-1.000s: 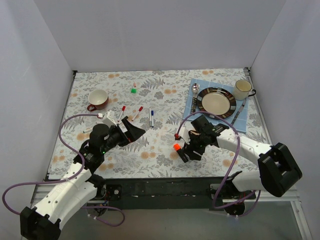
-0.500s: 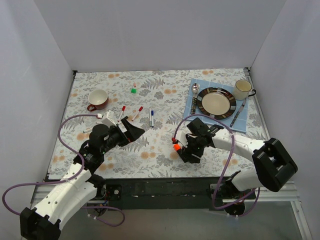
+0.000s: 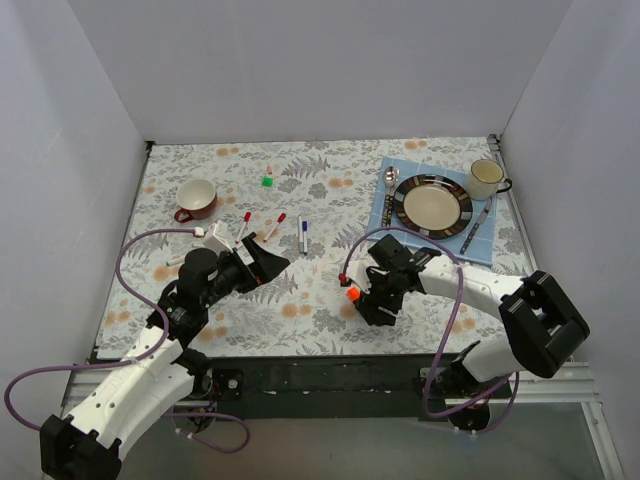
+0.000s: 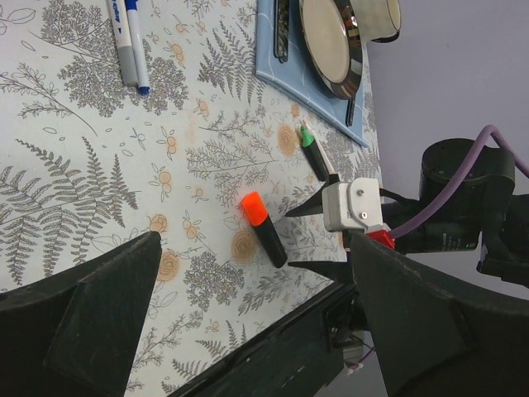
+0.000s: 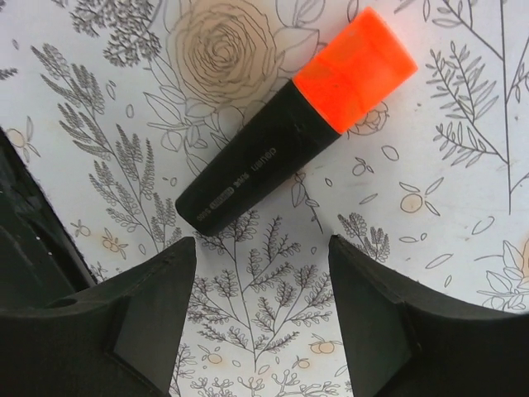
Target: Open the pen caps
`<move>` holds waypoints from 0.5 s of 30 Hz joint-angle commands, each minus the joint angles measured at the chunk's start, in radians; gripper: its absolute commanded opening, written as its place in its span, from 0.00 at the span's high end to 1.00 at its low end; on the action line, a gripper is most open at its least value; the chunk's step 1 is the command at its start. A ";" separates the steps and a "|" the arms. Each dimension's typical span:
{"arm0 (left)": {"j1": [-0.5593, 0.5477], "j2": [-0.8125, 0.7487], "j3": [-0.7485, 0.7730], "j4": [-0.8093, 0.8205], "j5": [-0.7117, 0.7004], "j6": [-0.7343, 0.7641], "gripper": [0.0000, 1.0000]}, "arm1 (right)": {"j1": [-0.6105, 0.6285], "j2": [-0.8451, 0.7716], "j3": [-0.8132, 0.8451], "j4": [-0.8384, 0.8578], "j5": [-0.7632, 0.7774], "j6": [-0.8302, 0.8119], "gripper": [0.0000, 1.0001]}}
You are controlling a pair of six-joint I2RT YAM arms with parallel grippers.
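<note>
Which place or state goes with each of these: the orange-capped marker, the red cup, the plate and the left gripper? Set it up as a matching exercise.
Things:
1. orange-capped marker
2. red cup
3. plate
4. left gripper

Places or states:
A. on the blue mat
B. open, holding nothing
C. lying flat just beyond the open fingers of the right gripper
D. far-left part of the table

Pairs: 1-C, 2-D, 3-A, 4-B

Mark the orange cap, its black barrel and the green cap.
orange cap (image 5: 355, 69), right wrist view, cap's middle.
black barrel (image 5: 248, 169), right wrist view, mid-length.
green cap (image 4: 307, 135), left wrist view, cap's middle.
</note>
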 commanded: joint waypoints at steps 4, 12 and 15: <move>-0.005 -0.017 -0.016 0.003 -0.014 -0.007 0.02 | 0.039 0.049 0.096 0.022 -0.120 0.071 0.27; -0.004 -0.014 -0.021 0.006 -0.016 -0.024 0.02 | 0.068 0.142 0.112 0.087 0.022 0.167 0.29; -0.005 -0.017 -0.028 0.012 -0.018 -0.038 0.02 | 0.073 0.139 0.102 0.102 0.070 0.172 0.37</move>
